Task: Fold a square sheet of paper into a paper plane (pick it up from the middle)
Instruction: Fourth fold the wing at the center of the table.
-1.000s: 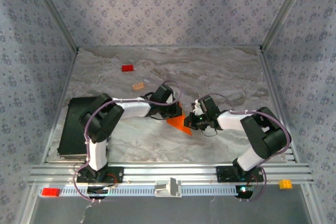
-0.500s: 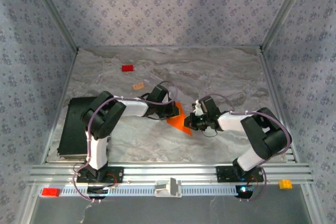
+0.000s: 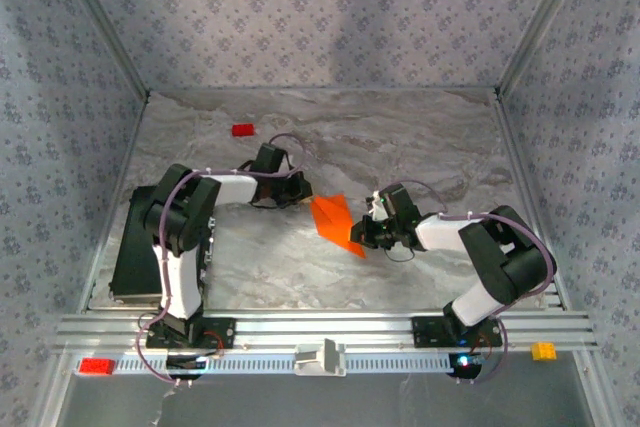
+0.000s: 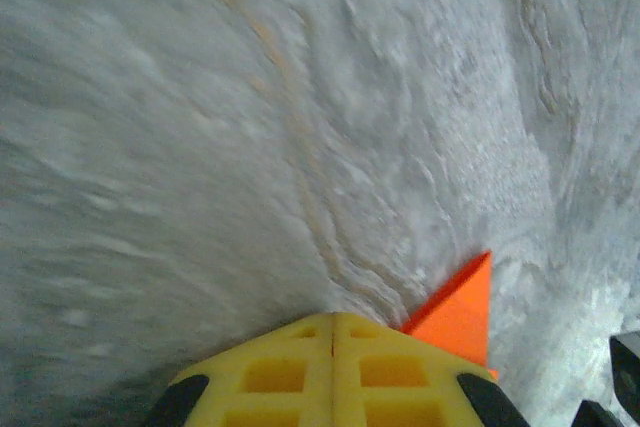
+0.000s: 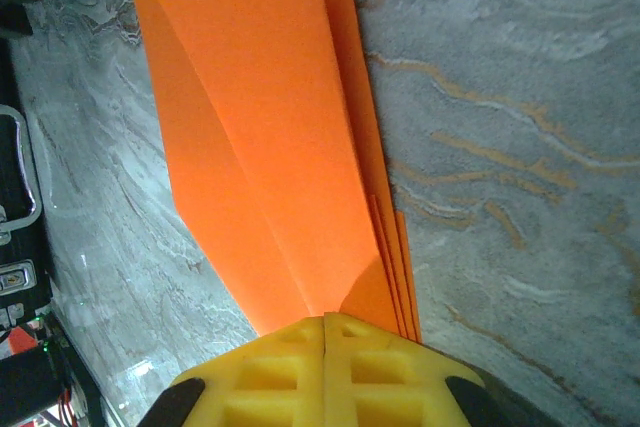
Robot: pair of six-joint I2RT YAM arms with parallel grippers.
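The square sheet of paper [image 3: 333, 218] lies on the marble table as a folded orange dart shape with a centre crease and stacked layers along one edge [image 5: 270, 127]. My right gripper [image 3: 360, 235] is shut, and its yellow tips [image 5: 325, 319] rest on the paper's near end. Whether a layer is pinched between them cannot be told. My left gripper [image 3: 301, 190] is shut with nothing in it, just left of the paper and apart from it. In the left wrist view the gripper's tips [image 4: 333, 319] hover over bare marble, with one orange corner [image 4: 458, 312] to their right.
A small red block [image 3: 242, 130] sits at the back left. A black box [image 3: 133, 242] lies at the left edge beside the left arm's base. On the front rail lie a red brick [image 3: 97, 366] and a yellow brick [image 3: 543, 350].
My left gripper has drawn back to the left, off the paper, uncovering its left part. The right gripper has stayed on the paper's near end.
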